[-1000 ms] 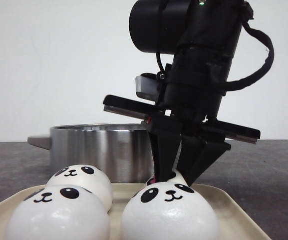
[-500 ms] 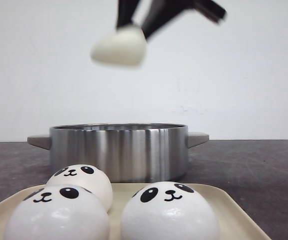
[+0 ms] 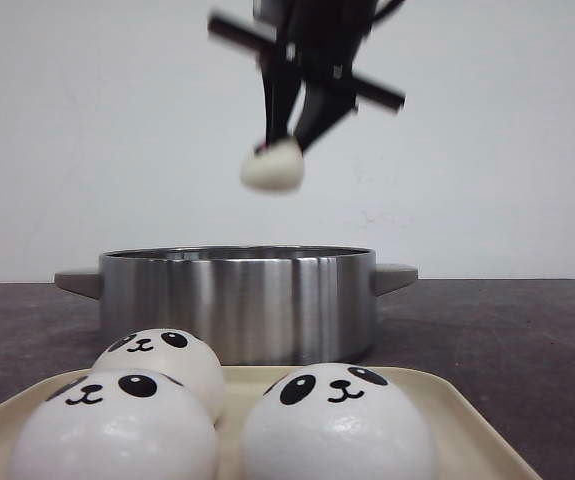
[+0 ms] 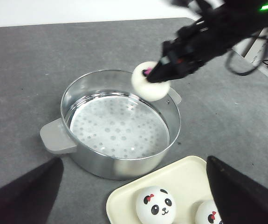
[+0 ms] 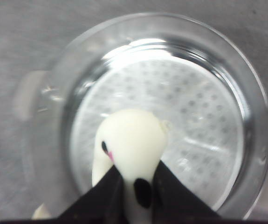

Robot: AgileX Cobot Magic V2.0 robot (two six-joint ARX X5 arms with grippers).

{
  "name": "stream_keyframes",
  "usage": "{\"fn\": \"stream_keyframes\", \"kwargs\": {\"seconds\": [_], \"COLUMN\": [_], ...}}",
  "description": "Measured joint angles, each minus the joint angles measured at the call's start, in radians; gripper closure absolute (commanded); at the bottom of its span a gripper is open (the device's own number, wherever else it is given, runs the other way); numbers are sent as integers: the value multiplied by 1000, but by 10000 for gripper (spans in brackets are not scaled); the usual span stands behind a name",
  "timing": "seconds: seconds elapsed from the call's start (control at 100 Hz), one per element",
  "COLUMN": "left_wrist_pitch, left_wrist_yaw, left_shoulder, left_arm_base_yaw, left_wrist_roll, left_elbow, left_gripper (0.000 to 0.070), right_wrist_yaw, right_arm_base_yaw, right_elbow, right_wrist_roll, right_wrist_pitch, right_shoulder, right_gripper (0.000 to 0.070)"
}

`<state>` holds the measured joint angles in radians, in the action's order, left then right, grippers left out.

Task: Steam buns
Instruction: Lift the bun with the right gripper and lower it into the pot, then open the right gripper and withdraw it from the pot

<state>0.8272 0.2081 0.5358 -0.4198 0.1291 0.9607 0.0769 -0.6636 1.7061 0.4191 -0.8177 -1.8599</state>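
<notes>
Above the pot: right gripper (image 3: 285, 148) pinches a bun (image 3: 273, 168), fingers clamped on its sides.
Pot (image 3: 237, 300): steel, on the grey bench (image 3: 527, 330), perforated steamer plate (image 4: 117, 126) inside.
Tray (image 3: 457, 415): cream, holds three panda buns (image 3: 339, 425).
Left gripper (image 4: 134, 196): spread wide, holding nothing.
</notes>
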Motion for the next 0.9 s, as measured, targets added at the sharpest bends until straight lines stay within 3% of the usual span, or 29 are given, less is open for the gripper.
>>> {"fn": "stream_keyframes", "kwargs": {"seconds": [0.35, 0.65, 0.8, 0.9], "left_wrist_pitch": [7, 7, 7, 7], "left_wrist_yaw": [0, 0, 0, 0], "left_shoulder": [0, 0, 0, 0], "left_arm_base_yaw": [0, 0, 0, 0], "left_wrist_roll": [0, 0, 0, 0], "left_elbow": [0, 0, 0, 0], "left_gripper": [104, 104, 104, 104], "right_wrist_yaw": [0, 1, -1, -1], "right_arm_base_yaw": [68, 70, 71, 71], "right_elbow": [53, 53, 53, 53], "right_wrist_roll": [-30, -54, -56, -56], "right_wrist_pitch": [-2, 34, 32, 25], "right_shoulder": [-197, -236, -236, -236], "right_gripper": [697, 695, 551, 521]}}
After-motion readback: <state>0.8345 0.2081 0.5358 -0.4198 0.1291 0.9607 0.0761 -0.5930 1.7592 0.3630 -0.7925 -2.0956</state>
